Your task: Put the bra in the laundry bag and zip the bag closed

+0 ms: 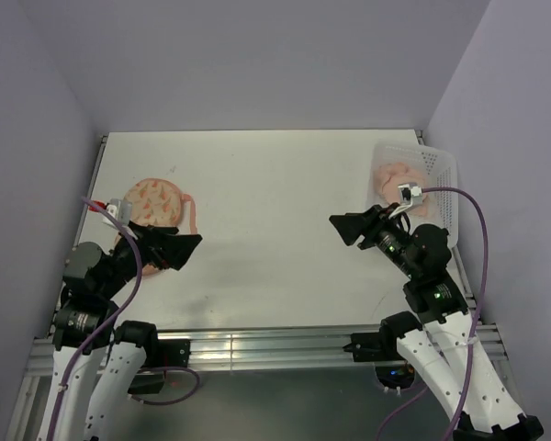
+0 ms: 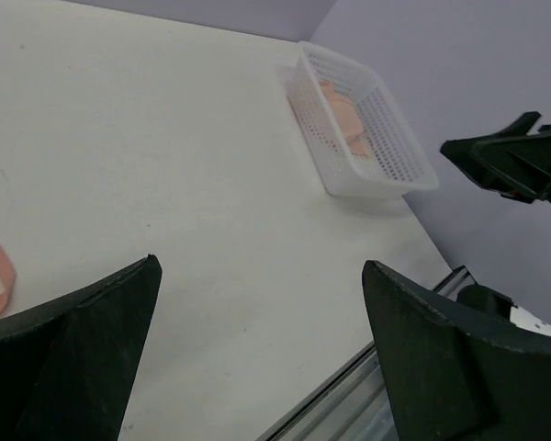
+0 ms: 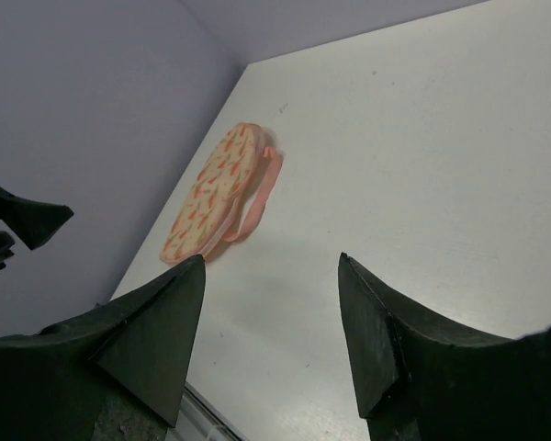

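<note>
Pickup stage pending: left gripper [image 2: 259, 266] and right gripper [image 3: 271, 260] gape empty; right should reach bra [image 1: 397, 176] at two o'clock.

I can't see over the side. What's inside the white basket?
A soft peach-pink bra lies inside the basket. The walls hide part of the bra, so I cannot tell whether anything lies underneath it.

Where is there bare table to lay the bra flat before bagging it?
The whole middle of the table, between the laundry bag on the left and the white basket holding the bra on the right, is bare. Crowded only at those two edges.
</note>
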